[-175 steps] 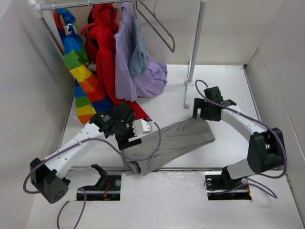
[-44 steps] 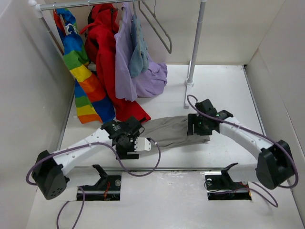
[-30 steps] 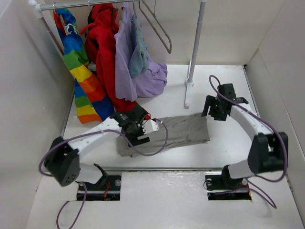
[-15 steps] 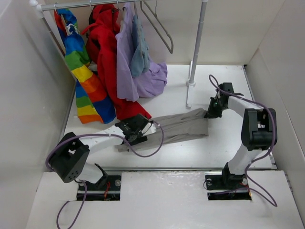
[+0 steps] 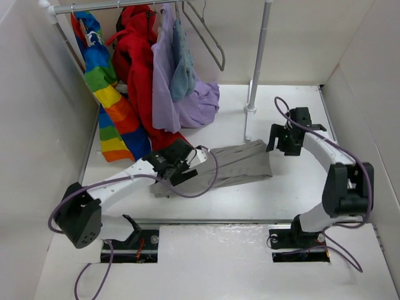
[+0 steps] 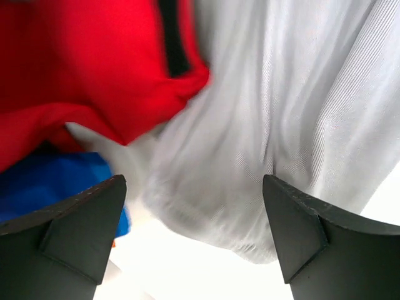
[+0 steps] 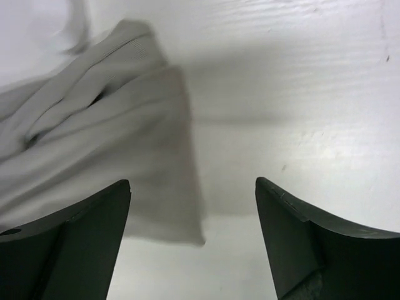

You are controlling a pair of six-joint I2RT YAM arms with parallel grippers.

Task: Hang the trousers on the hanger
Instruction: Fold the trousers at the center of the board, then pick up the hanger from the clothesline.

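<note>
The grey-beige trousers [image 5: 234, 165] lie folded flat across the middle of the table, and no gripper holds them. My left gripper [image 5: 174, 167] hovers over their left end, open; the fabric [image 6: 250, 125] fills the space beneath its fingers [image 6: 75, 231], next to the red coat's hem [image 6: 94, 62]. My right gripper [image 5: 277, 142] is open just past the trousers' right end. That end's corner [image 7: 94, 137] lies between and ahead of its fingers [image 7: 312, 244]. The slim grey hanger [image 5: 209, 37] hangs bare on the rail at the back.
On the rail [image 5: 106, 6] hang a rainbow garment [image 5: 103, 81], the red coat [image 5: 137, 69], a lilac garment [image 5: 165, 81] and a small blue-grey one [image 5: 183, 69]. The rack's pale upright pole [image 5: 257, 62] stands behind the trousers. White walls close both sides.
My right gripper has opened and let go of the trousers' right end, drawing slightly back. My left gripper shifted a little down and toward the back over the left end.
</note>
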